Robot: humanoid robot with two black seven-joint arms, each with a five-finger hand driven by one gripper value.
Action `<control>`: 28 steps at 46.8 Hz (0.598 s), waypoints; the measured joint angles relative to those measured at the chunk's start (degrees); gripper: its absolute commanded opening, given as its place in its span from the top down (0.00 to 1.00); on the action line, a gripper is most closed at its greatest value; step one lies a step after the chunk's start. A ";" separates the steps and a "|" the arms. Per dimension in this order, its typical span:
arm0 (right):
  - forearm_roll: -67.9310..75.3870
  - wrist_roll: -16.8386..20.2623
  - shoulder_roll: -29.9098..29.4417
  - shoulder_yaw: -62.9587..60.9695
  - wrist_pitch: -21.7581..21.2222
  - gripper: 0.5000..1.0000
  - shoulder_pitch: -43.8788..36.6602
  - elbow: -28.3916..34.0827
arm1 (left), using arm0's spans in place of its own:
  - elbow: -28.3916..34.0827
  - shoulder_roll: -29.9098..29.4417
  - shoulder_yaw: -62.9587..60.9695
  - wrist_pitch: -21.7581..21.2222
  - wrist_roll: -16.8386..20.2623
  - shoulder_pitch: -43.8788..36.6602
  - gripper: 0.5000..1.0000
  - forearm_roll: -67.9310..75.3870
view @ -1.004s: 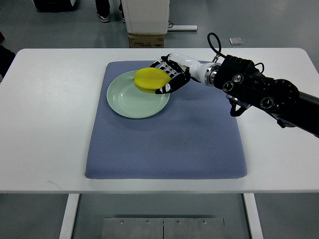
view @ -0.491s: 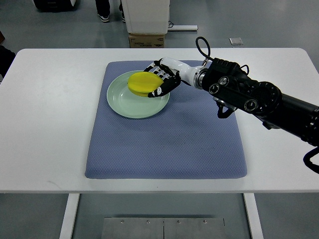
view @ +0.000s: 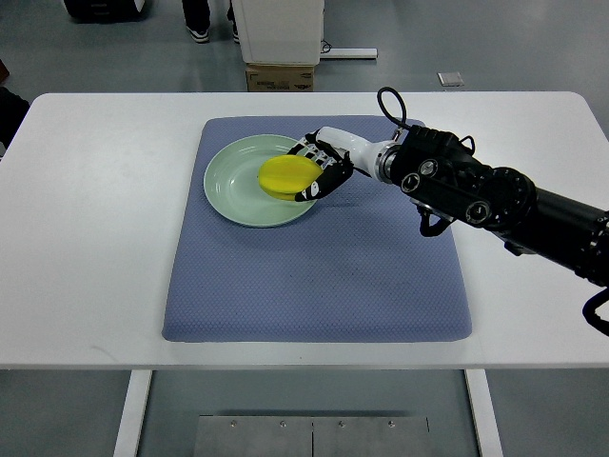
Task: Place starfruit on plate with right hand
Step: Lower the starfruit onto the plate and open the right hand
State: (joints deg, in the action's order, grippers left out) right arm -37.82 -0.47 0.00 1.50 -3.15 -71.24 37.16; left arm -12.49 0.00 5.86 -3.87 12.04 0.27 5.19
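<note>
Now the right hand (view: 319,171) has its fingers curled around the yellow starfruit (view: 286,175), holding it low over the green plate (view: 233,186) near the frame's upper middle, ready to let go.

Right arm: we reach in from the right edge, black forearm slanting up toward the frame's centre.
Right hand (view: 319,171): just above centre, our fingers (view: 312,192) curled closed in a grasp.

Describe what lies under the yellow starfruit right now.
The pale green plate sits under the starfruit, which the right robot hand grasps. Whether the fruit touches the plate is hidden. The plate rests on the blue mat.
</note>
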 measured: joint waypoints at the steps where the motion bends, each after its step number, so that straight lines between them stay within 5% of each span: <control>1: 0.00 0.02 0.00 0.00 0.00 0.86 0.02 0.01 | 0.00 0.00 0.01 0.00 0.00 0.00 0.00 0.00; 7: -0.03 0.13 0.00 0.00 0.00 0.76 0.19 0.17 | 0.00 0.00 -0.01 0.00 0.00 0.00 0.00 0.00; 19: -0.06 0.12 0.00 0.02 0.00 0.26 0.31 0.45 | -0.01 0.00 -0.02 0.00 0.00 0.00 0.00 0.00; 28: -0.09 -0.03 0.00 0.91 -0.01 0.04 0.31 0.46 | -0.02 0.00 0.01 0.00 0.00 0.00 0.00 0.00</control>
State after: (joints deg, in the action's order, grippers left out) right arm -37.91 -0.50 0.00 2.42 -3.16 -70.93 37.62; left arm -12.50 0.00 5.87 -3.87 12.04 0.26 5.19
